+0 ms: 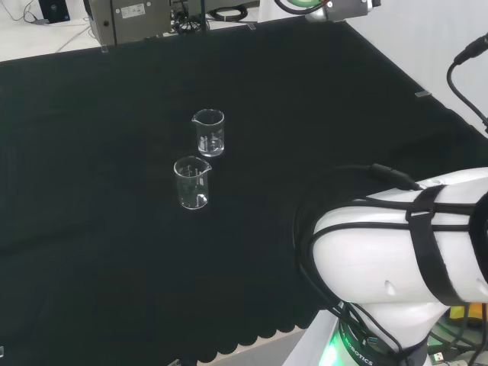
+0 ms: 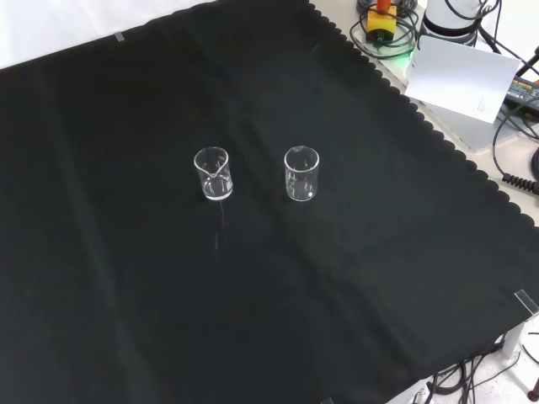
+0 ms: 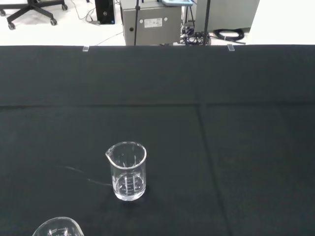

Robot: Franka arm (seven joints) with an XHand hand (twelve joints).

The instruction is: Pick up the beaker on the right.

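Two small clear glass beakers stand upright and empty on the black cloth, a short gap between them. In the head view one beaker (image 1: 208, 131) is farther off and slightly right, and the other beaker (image 1: 191, 181) is nearer. In the front view they stand side by side, the left beaker (image 2: 213, 172) with its spout toward the camera and the right beaker (image 2: 301, 173) next to it. The wrist view looks at one whole beaker (image 3: 127, 170) from a distance and catches the rim of a second beaker (image 3: 56, 228) at the picture's edge. Nothing touches either beaker.
The arm's white link (image 1: 404, 252) with black cables stands at the head view's lower right. A grey equipment box (image 1: 137, 19) sits beyond the cloth's far edge. The scalloped cloth edge (image 2: 438, 135), cables and a white card (image 2: 459, 76) lie at the front view's upper right.
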